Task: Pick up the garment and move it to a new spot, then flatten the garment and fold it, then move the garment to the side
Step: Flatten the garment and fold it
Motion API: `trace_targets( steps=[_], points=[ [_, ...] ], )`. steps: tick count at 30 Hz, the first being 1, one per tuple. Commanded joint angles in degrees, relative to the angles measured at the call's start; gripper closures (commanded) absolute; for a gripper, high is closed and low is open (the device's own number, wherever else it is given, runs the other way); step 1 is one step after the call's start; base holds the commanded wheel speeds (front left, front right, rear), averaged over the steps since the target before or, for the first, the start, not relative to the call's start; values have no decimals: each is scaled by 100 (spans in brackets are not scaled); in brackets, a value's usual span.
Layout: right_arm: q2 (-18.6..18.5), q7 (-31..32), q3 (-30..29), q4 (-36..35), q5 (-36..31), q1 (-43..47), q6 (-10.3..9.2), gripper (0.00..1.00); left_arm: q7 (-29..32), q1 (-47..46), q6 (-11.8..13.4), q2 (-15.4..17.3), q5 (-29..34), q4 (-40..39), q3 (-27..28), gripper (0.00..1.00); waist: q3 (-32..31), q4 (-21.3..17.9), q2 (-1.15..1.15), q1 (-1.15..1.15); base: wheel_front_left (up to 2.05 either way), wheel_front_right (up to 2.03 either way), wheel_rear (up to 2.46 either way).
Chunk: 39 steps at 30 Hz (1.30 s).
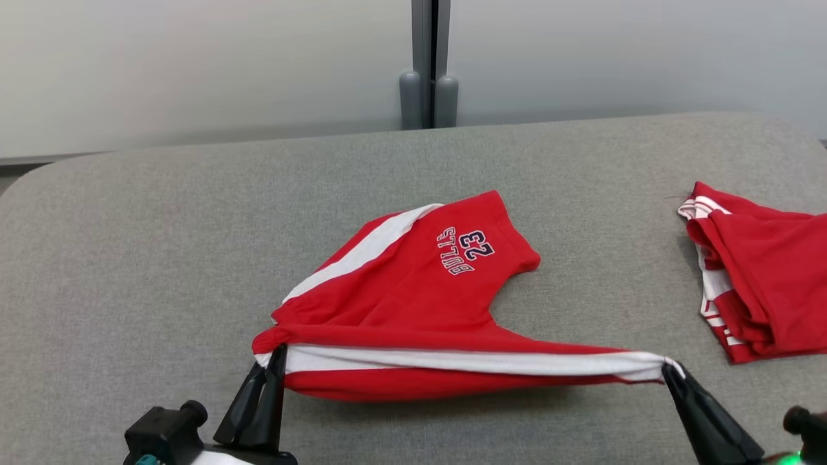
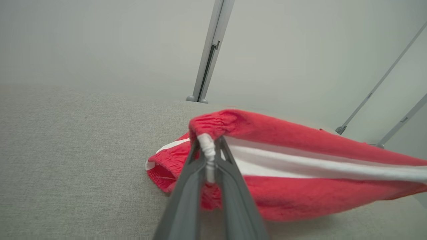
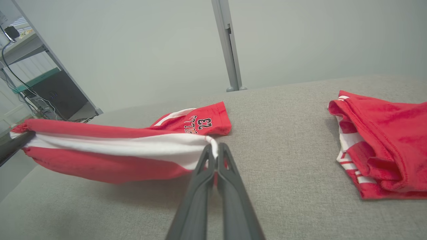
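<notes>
Shorts [image 1: 413, 290] stretch taut along the front edge of the worktop [image 1: 129, 258]; we clamp one end in our left gripper [image 1: 276, 359], the other in our right gripper [image 1: 669, 371].

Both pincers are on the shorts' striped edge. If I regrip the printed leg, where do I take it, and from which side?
Probably the hem corner of the printed leg, approached low from the robot's right: the leg lies flat, and that corner juts free onto the grey table.
</notes>
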Motion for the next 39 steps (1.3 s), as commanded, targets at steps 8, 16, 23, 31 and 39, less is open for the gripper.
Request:
trace_targets(
  steps=[8,16,23,31,39],
  points=[
    [-558,-51,-27,594,145,-1424,-5,100,-99,-913,-161,-138,-231,566,14,100,1014,328,0,0,0,0,0],
    [-1429,62,600,1603,471,-3693,-6,100,-501,-1988,-454,-351,-544,1388,-95,100,2017,867,0,0,0,0,0],
    [-1746,57,1435,2928,929,-5451,-6,100,-878,-2678,-608,-430,-734,2097,-324,100,2330,1306,0,0,0,0,0],
    [-1715,-490,2231,4178,1212,-6410,-4,0,-1071,-3268,-647,-470,-937,2873,-769,0,2510,1559,0,0,0,0,0],
    [-1474,-1936,2135,4505,773,-6094,-4,0,-1304,-3178,-49,-471,-409,2692,-611,0,2295,1326,0,0,0,0,0]
  ],
)
